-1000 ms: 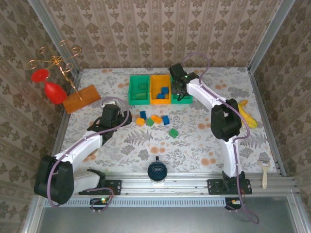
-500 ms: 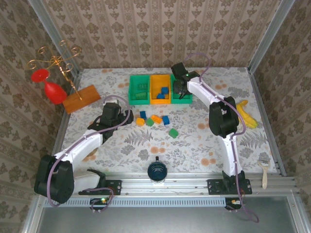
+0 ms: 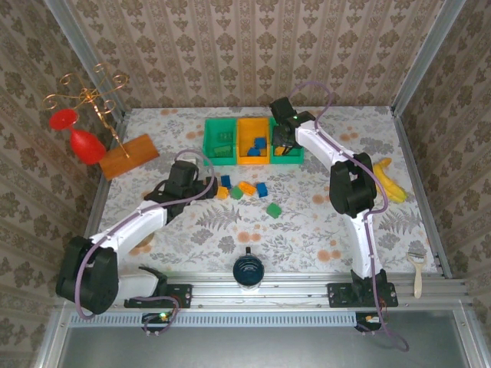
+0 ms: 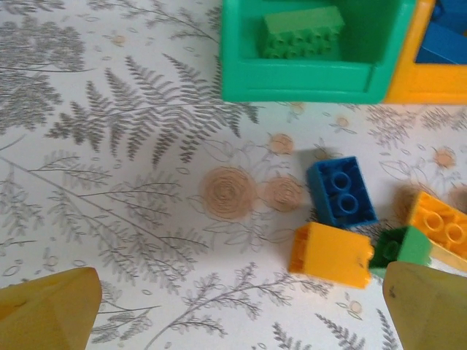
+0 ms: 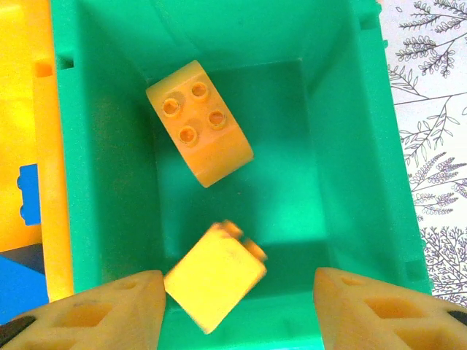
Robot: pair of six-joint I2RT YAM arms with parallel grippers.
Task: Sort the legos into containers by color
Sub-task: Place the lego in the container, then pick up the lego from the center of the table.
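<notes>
Legos (image 3: 247,187) lie in a loose cluster on the patterned table (image 3: 322,230) just in front of the bins, and others sit inside them. At far left a flat wooden block (image 3: 129,156) lies aslant near the wall.

The left gripper (image 3: 207,188) hovers low beside the cluster's left edge, jaws spread wide and holding nothing. In its wrist view the yellow fingertips (image 4: 47,310) frame bare tablecloth. Ahead of it a blue two-by-two brick (image 4: 341,191) sits studs up, touching a tipped orange brick (image 4: 330,254). A small green brick (image 4: 400,246) and a studs-up orange brick (image 4: 441,227) lie just to the right. A lone green brick (image 3: 274,210) lies apart, nearer the arms.

The left green bin (image 4: 306,80) holds a long green brick (image 4: 303,33), its long axis running along the bin's near wall. The orange bin (image 3: 253,161) in the middle holds blue bricks (image 3: 259,144).

The right gripper (image 3: 282,147) hangs over the right green bin (image 5: 365,182), jaws parted wider than a brick and clamping nothing. Inside, an orange four-stud brick (image 5: 198,120) rests studs up, turned diagonal to the walls. A blurred orange brick (image 5: 215,275) sits tilted between the fingertips; whether it touches one I cannot tell.

A banana (image 3: 390,180) lies at far right.
</notes>
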